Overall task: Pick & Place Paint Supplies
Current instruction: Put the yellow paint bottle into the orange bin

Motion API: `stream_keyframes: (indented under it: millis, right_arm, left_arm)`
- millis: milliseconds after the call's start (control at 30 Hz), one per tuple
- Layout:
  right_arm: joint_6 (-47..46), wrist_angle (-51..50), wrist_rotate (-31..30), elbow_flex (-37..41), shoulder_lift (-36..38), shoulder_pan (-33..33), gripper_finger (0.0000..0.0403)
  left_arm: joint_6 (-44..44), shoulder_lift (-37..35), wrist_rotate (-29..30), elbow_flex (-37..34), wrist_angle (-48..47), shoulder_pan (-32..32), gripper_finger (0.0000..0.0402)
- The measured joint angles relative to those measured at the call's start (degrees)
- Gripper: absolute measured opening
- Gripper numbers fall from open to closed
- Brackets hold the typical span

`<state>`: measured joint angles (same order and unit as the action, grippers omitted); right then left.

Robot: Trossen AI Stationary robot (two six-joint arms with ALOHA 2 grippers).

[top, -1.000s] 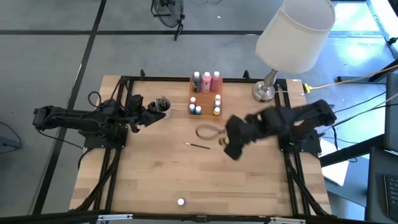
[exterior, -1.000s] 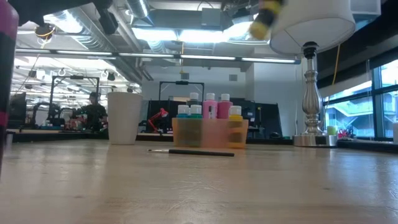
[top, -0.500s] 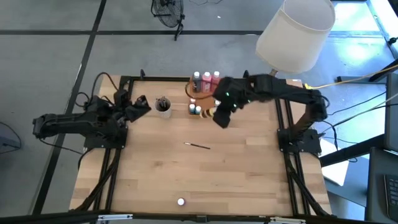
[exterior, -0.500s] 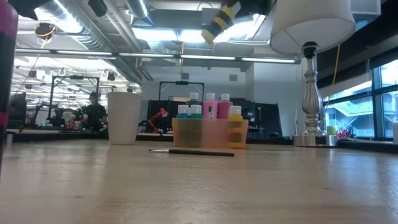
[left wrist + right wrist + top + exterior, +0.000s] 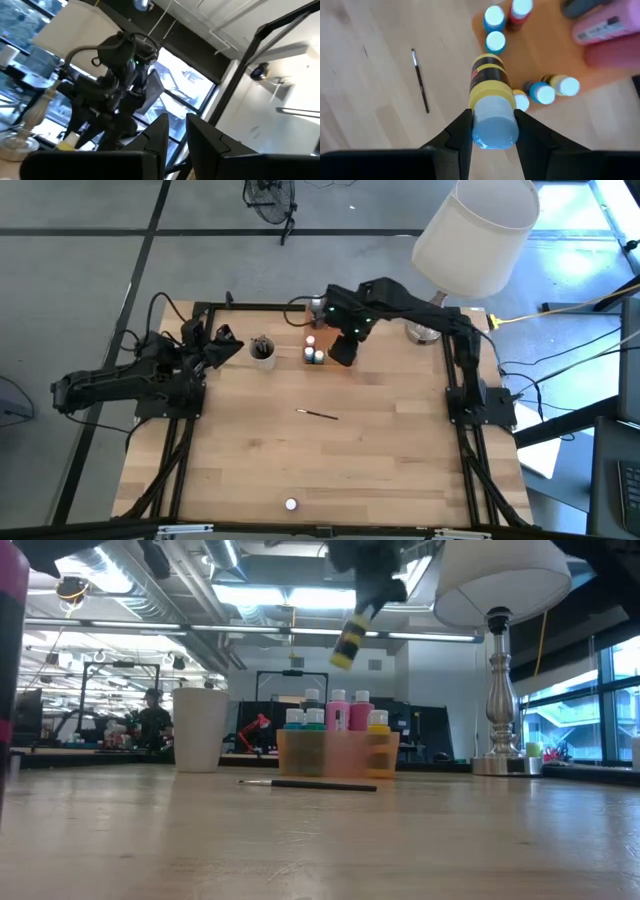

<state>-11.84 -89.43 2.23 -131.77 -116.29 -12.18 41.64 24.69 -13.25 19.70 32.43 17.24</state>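
My right gripper (image 5: 340, 352) hangs over the orange tray (image 5: 330, 340) at the table's far middle, shut on a yellow paint pot (image 5: 490, 82) with a dark band, also in the low view (image 5: 349, 643). In the tray stand small white-capped pots (image 5: 495, 30) and pink bottles (image 5: 610, 35). A thin paintbrush (image 5: 320, 414) lies flat on the table's middle. My left gripper (image 5: 225, 340) waits at the far left beside the cup (image 5: 262, 350), pointing upward. Only a narrow gap shows between its fingers (image 5: 160, 135), with nothing in it. My right gripper pinches the yellow pot by its white-capped end (image 5: 493, 127) between its two fingers (image 5: 462, 132), one on each side. The fingers come from above, pointing steeply down. The pot hangs below them, tilted, bottom end down, clear of the tray and its pots.
A lamp (image 5: 470, 230) stands at the far right, its base (image 5: 425, 330) close to the tray. The cup (image 5: 200, 728) holds brushes. A small white object (image 5: 290, 503) lies near the near edge. Bare wood spreads across the table's middle and near half.
My right gripper has carried the yellow pot from the table's middle toward the far edge and leftward, until it hangs over the tray; its wrist has rolled. My left gripper has drawn away from the cup toward the far left.
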Motion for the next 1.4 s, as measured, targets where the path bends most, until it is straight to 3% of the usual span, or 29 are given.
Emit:
stream_keyframes:
  millis: [133,733,1400]
  right_arm:
    - [2.01,3.58,-0.08,-0.04,-0.92,0.64,0.0118]
    - [4.23,-0.57,-1.81,0.05,-9.56,-0.59,0.0118]
    - [7.0,0.1,-3.05,0.08,-17.04,-2.52,0.0118]
  left_arm:
    - [-1.38,-0.11,-0.51,0.0,-1.92,1.69,0.0063]
    - [-1.39,-0.03,-4.58,0.0,-3.94,7.02,0.0063]
    - [-0.4,-0.03,-5.97,0.0,-3.97,7.36,0.0063]
